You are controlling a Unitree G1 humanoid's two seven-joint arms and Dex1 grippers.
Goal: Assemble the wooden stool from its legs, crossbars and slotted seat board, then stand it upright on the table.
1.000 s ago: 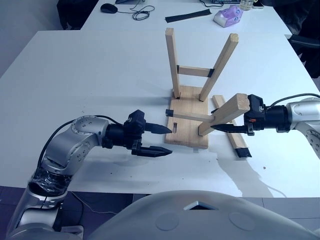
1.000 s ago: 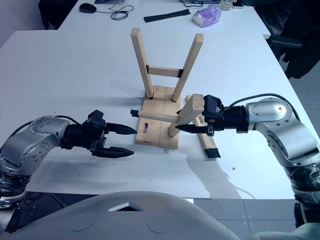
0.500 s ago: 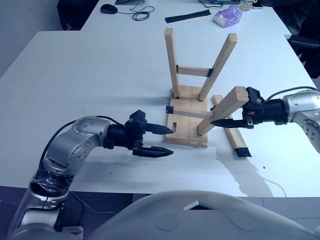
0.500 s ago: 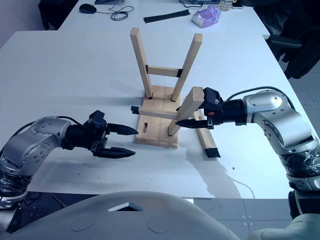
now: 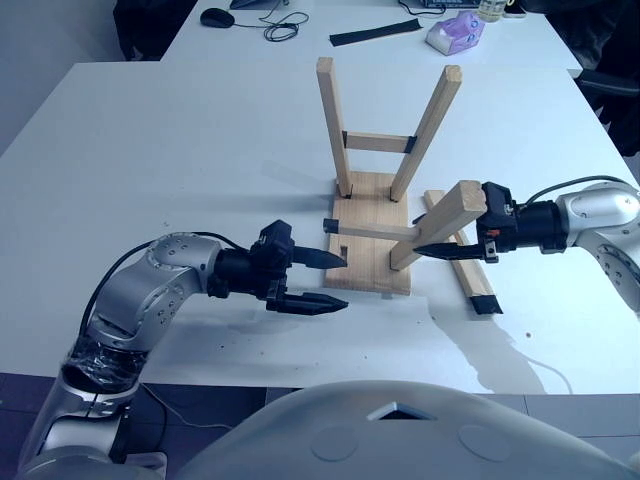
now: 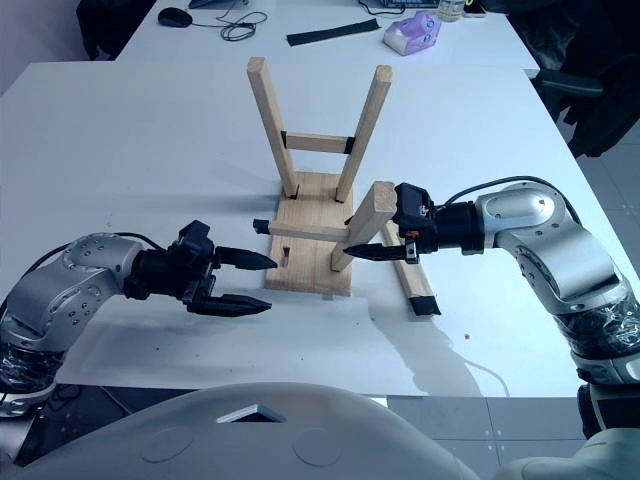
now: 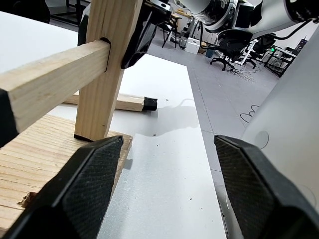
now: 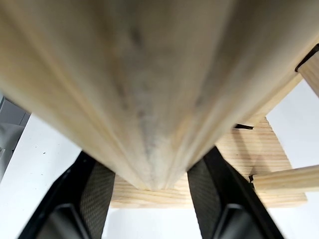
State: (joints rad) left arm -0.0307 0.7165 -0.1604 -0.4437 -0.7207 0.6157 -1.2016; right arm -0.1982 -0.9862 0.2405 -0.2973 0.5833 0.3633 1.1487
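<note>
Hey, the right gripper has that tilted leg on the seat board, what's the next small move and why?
Probably the right gripper should open and let go of the leg. The leg leans toward the robot's right, its foot at the board's near right corner, apparently seated. The open left gripper hovers by the near left edge.

Seat board [image 5: 368, 205]: pale bare wood, visible grain, matt; its edge is rough and splintered in the left wrist view.
Near leg [image 5: 447, 220]: the same unvarnished wood, planed smooth.
Crossbar [image 5: 378, 143]: pale wood with dark matt ends.
Loose bar [image 5: 472, 283], at 3 o'clock of the board: wood with a black matt end cap.
Table [image 5: 180, 150]: white, smooth, matt, finely speckled.
Left gripper [image 5: 345, 283]: black, finely textured matt plastic.
Right gripper [image 5: 425, 240]: black, matt, pebbled pads.
</note>
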